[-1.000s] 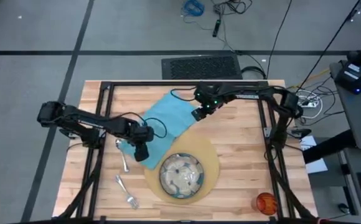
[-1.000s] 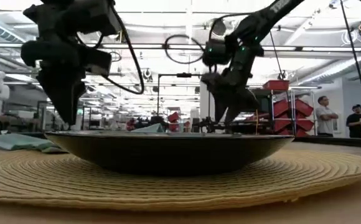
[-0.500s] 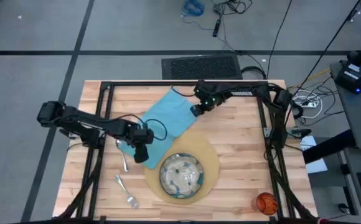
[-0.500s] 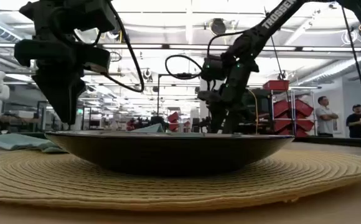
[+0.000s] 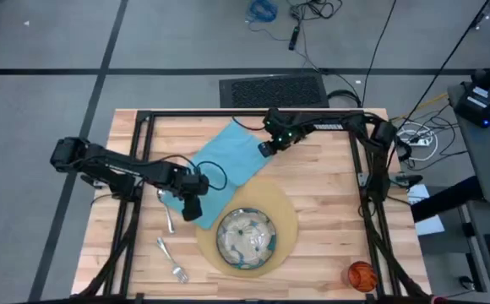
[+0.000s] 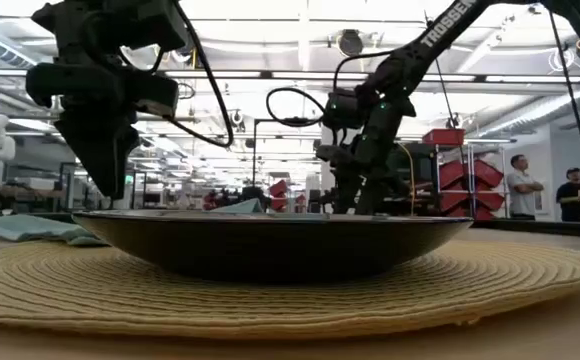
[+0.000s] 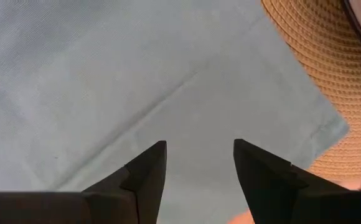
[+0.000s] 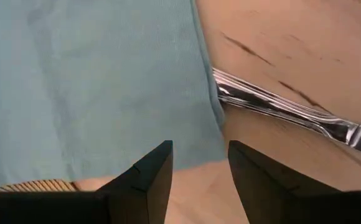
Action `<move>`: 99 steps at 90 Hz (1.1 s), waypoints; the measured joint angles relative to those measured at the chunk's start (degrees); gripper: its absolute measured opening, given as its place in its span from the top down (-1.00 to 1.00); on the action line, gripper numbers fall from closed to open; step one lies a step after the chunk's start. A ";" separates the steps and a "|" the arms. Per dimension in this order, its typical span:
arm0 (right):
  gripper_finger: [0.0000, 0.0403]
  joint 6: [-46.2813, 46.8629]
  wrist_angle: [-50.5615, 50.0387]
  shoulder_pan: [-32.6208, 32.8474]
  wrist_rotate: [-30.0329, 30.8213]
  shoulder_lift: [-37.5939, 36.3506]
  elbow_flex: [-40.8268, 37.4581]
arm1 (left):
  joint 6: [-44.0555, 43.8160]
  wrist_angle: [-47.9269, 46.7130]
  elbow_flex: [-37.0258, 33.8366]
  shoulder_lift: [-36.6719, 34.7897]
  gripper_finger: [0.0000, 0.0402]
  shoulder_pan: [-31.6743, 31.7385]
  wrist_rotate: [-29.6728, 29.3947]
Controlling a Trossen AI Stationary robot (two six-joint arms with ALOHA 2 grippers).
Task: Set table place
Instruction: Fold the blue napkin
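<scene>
Hovering both grippers, left (image 7: 196, 163) and right (image 8: 199, 163), parted over the napkin (image 5: 224, 165); soft and limp, I'd pinch opposite corners.

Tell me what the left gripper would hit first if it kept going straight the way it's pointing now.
Most likely the teal napkin. The left gripper points down with open fingers, and the cloth fills the gap between them. The placemat lies off to one side. How much height remains is unclear.
</scene>
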 joint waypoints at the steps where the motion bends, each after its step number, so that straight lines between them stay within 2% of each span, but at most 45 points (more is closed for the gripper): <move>1: 0.27 0.00 0.00 0.01 0.00 0.14 0.00 | 0.00 0.01 0.00 0.00 0.15 -0.04 0.00; 18: 0.27 0.43 1.87 0.00 0.24 1.69 0.01 | -0.09 0.15 0.00 0.00 0.15 -0.55 0.00; 26: 0.34 0.44 3.72 0.02 0.30 1.74 0.02 | -0.11 0.15 0.01 0.00 0.15 -0.55 0.00; 34: 0.50 0.43 3.82 0.00 0.22 1.77 0.02 | -0.09 0.14 0.02 0.00 0.15 -0.55 0.00; 46: 0.88 -1.23 2.62 0.02 0.14 1.77 0.02 | 0.51 0.24 0.02 0.00 0.15 -0.55 -0.42; 52: 0.96 -2.16 2.58 0.02 0.08 1.77 0.02 | 2.20 1.20 0.02 -0.34 0.15 -0.50 -3.33; 61: 0.97 -2.45 2.54 0.00 0.04 1.77 0.02 | 6.06 4.83 0.86 -1.53 0.15 1.26 -12.05; 66: 0.98 -2.56 2.54 0.02 0.02 1.77 0.02 | 9.48 7.92 2.41 -1.99 0.15 3.22 -14.82; 72: 0.99 -2.52 2.51 0.02 0.02 1.77 0.02 | 13.42 13.01 4.73 -2.16 0.16 6.66 -14.51; 79: 0.99 -2.49 2.40 0.10 -0.08 1.77 0.02 | 17.83 16.22 7.96 -1.39 0.21 12.14 -10.44; 91: 0.99 -2.38 2.42 0.43 -1.51 1.76 0.02 | 22.39 16.09 12.45 3.25 0.29 23.58 -6.12; 99: 1.00 -2.40 2.40 0.74 -1.77 1.75 0.02 | 23.45 16.01 14.16 6.42 0.31 31.06 -0.19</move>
